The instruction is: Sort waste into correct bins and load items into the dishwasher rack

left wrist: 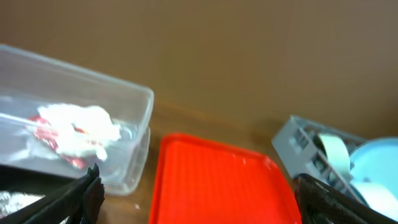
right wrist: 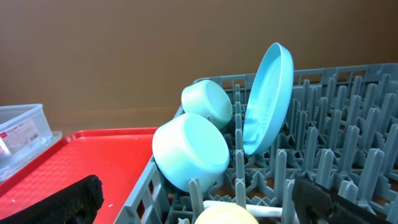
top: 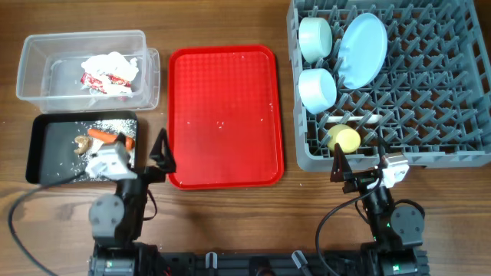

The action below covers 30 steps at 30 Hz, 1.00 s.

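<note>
The grey dishwasher rack (top: 430, 100) at the right holds the light-blue plate (top: 363, 50) on edge, two light-blue bowls (top: 315, 37) (top: 317, 88), the yellow cup (top: 344, 139) and the white spoon (top: 360, 119). The clear tub (top: 38, 69) holds the crumpled paper with the red-printed wrapper (top: 111, 73). The black tray (top: 42, 142) holds the carrot (top: 100, 133), rice (top: 115, 123) and a brown scrap (top: 81, 142). My left gripper (top: 142, 157) is open and empty near the red tray's front left corner. My right gripper (top: 359, 162) is open and empty at the rack's front edge.
The flat red serving tray (top: 222, 115) lies between the bins and the rack, bare but for a few specks. Both arm bases and cables sit at the table's front edge. In the right wrist view the plate (right wrist: 268, 99) and bowls (right wrist: 189, 149) stand close ahead.
</note>
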Available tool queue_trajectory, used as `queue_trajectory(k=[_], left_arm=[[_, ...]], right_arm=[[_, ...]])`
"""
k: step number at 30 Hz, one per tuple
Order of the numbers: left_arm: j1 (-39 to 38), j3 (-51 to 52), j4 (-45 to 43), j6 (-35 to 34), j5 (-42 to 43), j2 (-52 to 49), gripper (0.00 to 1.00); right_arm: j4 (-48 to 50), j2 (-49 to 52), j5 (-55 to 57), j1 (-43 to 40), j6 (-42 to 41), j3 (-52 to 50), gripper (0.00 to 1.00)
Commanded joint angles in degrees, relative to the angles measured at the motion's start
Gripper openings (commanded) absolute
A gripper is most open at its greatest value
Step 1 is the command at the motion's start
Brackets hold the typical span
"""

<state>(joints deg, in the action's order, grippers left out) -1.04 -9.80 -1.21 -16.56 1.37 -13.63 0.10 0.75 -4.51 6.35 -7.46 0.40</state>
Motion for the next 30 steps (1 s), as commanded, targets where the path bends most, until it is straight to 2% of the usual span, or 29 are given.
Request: queue_trajectory(k=[1,5,11,18,30], left_arm=[[0.9,3.0,-0.4,1.2,-0.6,7.7,1.00],[0.9,6.4,-0.6,1.2,-0.9,13.3,1.00],[0.9,9.4,-3.8,1.2,-1.0,13.5,1.00],[0.8,9.5,5.7,0.9,-0.5,13.5,1.00],[-2.0,9.5,5.6,0.9,-0.3,13.2,1.00]], right_arm=[[0.3,-0.5,-0.9,0.2,-0.6,-0.1,1.00],[0.3,-0.5,-0.9,0.2,-0.6,-0.1,1.00],[0.3,-0.5,-0.9,0.2,-0.6,-0.1,1.00],[0.3,-0.5,-0.9,0.2,-0.6,-0.1,1.00],[0.3,-0.5,-0.9,0.2,-0.6,-0.1,1.00]])
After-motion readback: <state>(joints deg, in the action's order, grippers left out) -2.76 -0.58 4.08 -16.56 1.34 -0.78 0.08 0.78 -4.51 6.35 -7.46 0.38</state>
